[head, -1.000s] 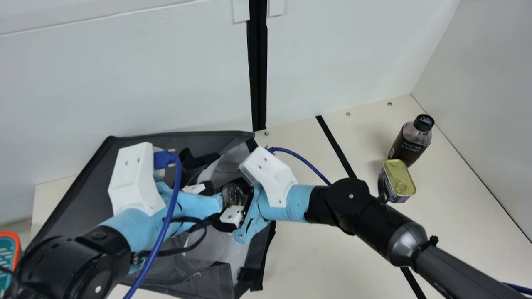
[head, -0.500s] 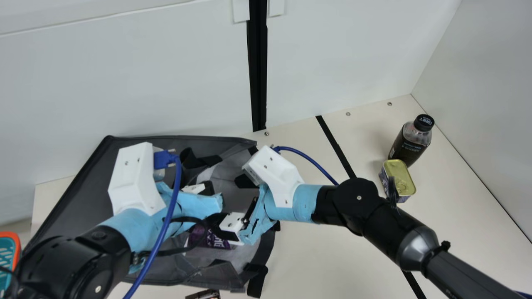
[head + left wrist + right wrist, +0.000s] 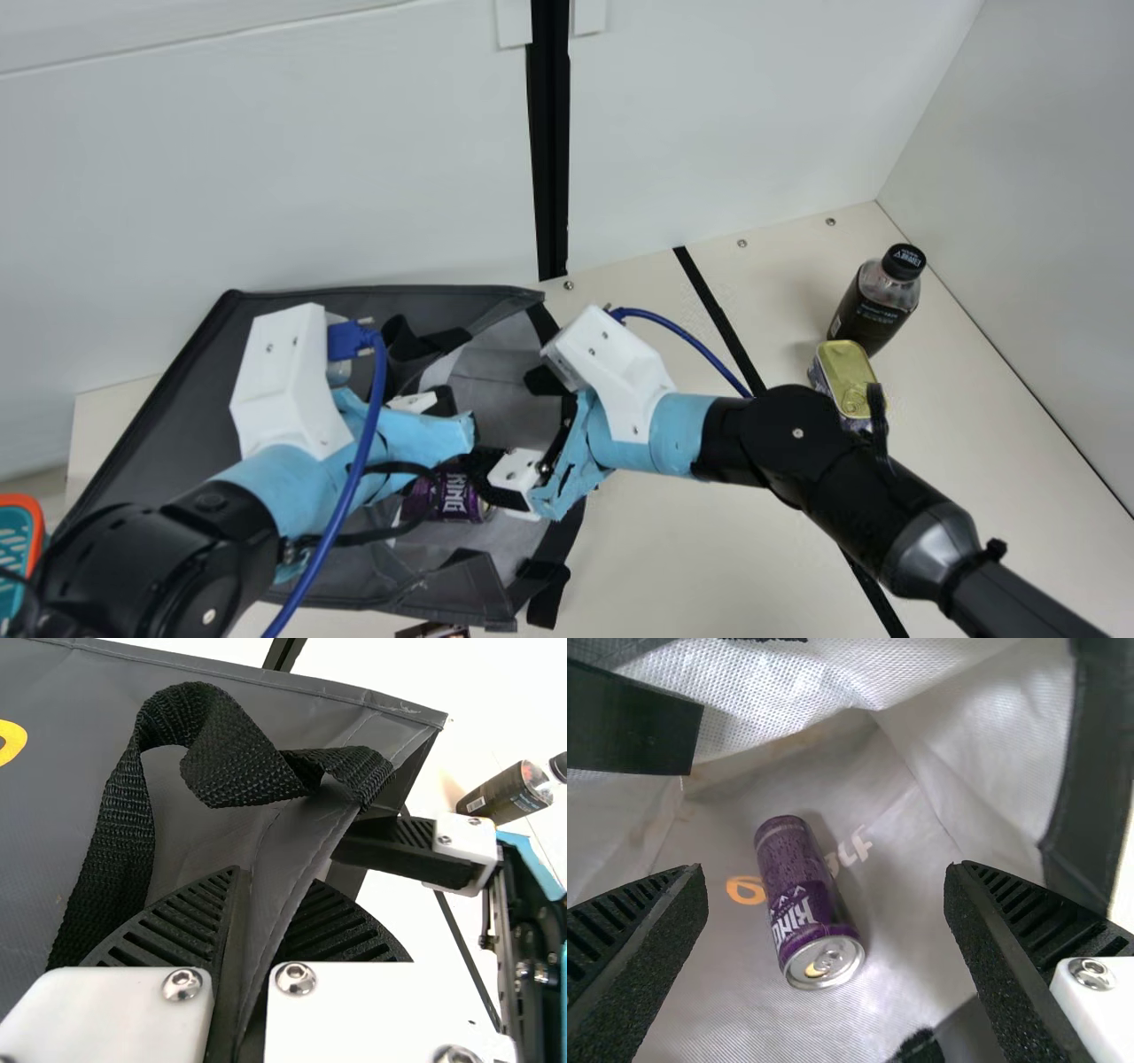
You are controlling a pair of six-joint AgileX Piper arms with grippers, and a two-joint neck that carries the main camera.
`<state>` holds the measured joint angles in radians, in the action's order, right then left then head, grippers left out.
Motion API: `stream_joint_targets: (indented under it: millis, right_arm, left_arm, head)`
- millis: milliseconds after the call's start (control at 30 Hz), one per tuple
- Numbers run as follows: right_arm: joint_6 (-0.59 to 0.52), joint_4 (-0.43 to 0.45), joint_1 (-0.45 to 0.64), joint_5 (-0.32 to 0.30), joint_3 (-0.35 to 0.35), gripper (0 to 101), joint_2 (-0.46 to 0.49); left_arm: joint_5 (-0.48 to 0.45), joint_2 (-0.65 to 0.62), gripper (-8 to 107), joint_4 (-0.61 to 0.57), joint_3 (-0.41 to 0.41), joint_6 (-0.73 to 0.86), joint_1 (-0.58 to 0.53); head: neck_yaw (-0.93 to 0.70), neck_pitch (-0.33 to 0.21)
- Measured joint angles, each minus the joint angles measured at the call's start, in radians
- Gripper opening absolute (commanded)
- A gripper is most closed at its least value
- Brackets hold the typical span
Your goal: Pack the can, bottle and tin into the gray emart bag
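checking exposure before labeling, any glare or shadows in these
Left wrist view: the table is washed out nearly white; right wrist view: a soft shadow runs beside the can; main view: fairly even light, a faint shadow beside the bottle.

Between the gray emart bag [image 3: 168, 390] and the tin [image 3: 846, 368], the table [image 3: 656, 346] gives free passage beyond the right arm [image 3: 797, 443], which bars the near side. The tin crowds the bottle's [image 3: 873, 310] near side. A strap [image 3: 124, 833] narrows the bag's left.
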<state>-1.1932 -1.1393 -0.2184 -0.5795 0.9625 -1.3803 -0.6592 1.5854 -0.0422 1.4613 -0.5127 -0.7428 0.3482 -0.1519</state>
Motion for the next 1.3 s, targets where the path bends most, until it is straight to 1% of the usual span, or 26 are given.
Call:
stream_joint_targets:
  millis: [600, 933, 1300]
  right_arm:
    - [0.129, 0.149, 0.083, -0.019, 0.006, 91, 0.101]
    - [0.214, 0.249, 0.13, 0.008, 0.012, 91, 0.146]
    - [0.324, 0.374, 0.182, 0.016, 0.021, 91, 0.198]
  left_arm:
    - [0.0, 0.0, 10, 0.0, 0.0, 0.0, 0.0]
    - [0.0, 0.0, 10, 0.0, 0.0, 0.0, 0.0]
    - [0.0, 0.0, 10, 0.0, 0.0, 0.0, 0.0]
  head:
    - [-0.002, 0.0]
    - [0.0, 0.0]
    - [0.0, 0.0]
